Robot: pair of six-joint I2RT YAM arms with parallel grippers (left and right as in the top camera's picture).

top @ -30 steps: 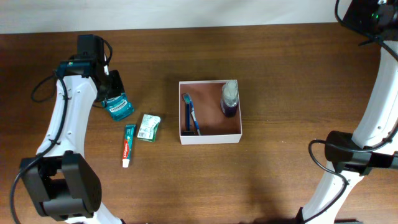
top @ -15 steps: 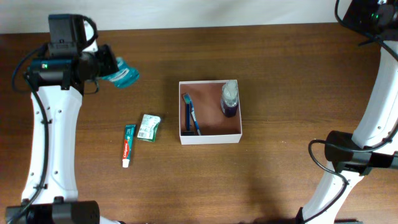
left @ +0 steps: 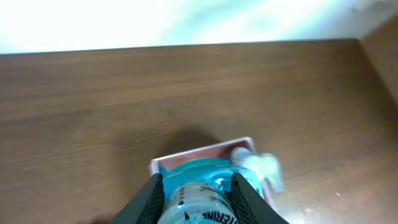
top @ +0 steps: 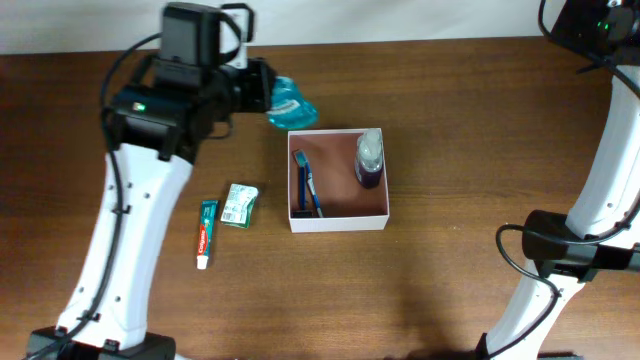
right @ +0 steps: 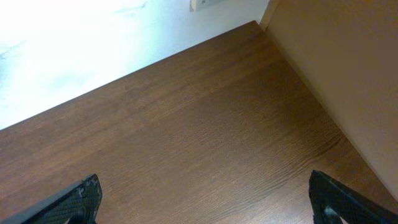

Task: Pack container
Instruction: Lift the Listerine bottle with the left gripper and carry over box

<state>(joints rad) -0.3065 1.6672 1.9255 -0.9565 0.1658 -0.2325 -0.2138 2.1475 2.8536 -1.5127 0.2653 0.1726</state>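
Observation:
The container point(top: 338, 223) is a square white-walled box with a reddish-brown inside at the table's middle. It holds a blue toothbrush point(top: 307, 184) and a clear purple-based bottle point(top: 369, 158). My left gripper point(top: 268, 97) is shut on the teal mouthwash bottle point(top: 290, 103) and holds it in the air just beyond the container's far left corner. In the left wrist view the bottle point(left: 198, 193) fills the space between the fingers, with the container point(left: 186, 158) behind it. My right gripper point(right: 202, 199) is open and empty at the far right.
A toothpaste tube point(top: 206, 234) and a small green-and-white box point(top: 239, 204) lie on the brown table left of the container. The right arm's base point(top: 565, 258) stands at the right.
My left gripper lifted the teal mouthwash bottle off the table at the left and carried it right, up to the container's far left corner. The right arm has not moved.

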